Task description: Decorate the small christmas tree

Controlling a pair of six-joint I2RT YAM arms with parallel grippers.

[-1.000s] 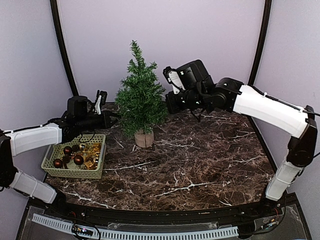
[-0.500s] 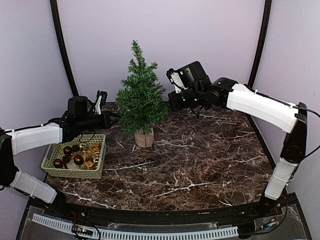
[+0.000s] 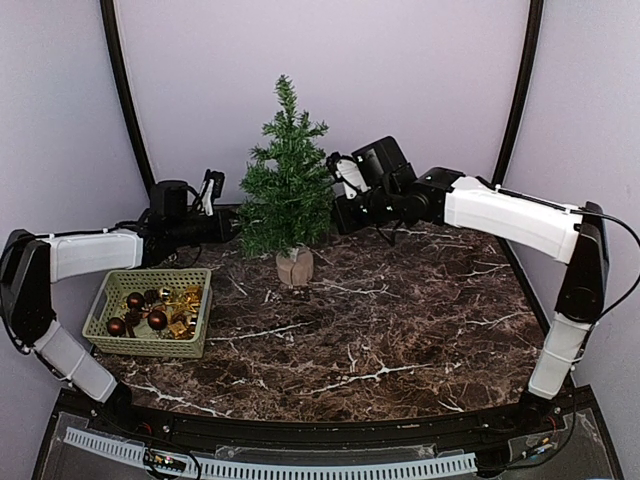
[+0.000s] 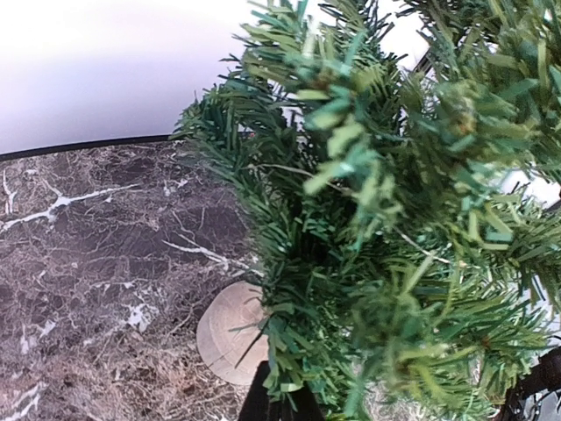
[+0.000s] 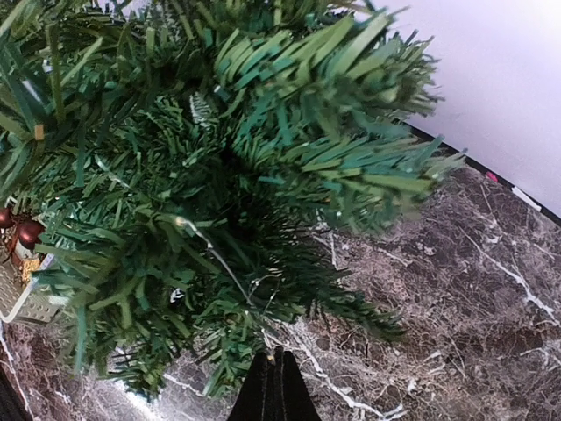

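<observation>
Small christmas tree now sits slightly right and farther, standing straighter. Left gripper and right gripper have pushed into its branches, fingers closed.

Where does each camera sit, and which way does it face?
Top external: above and behind both arms, which show; looks down on table, tree, basket.
Left wrist: faces right into the tree, stump below; shut jaws at bottom.
Right wrist: faces left into the tree; shut jaws at bottom.
Shared: both wrist views show tree and table.
</observation>
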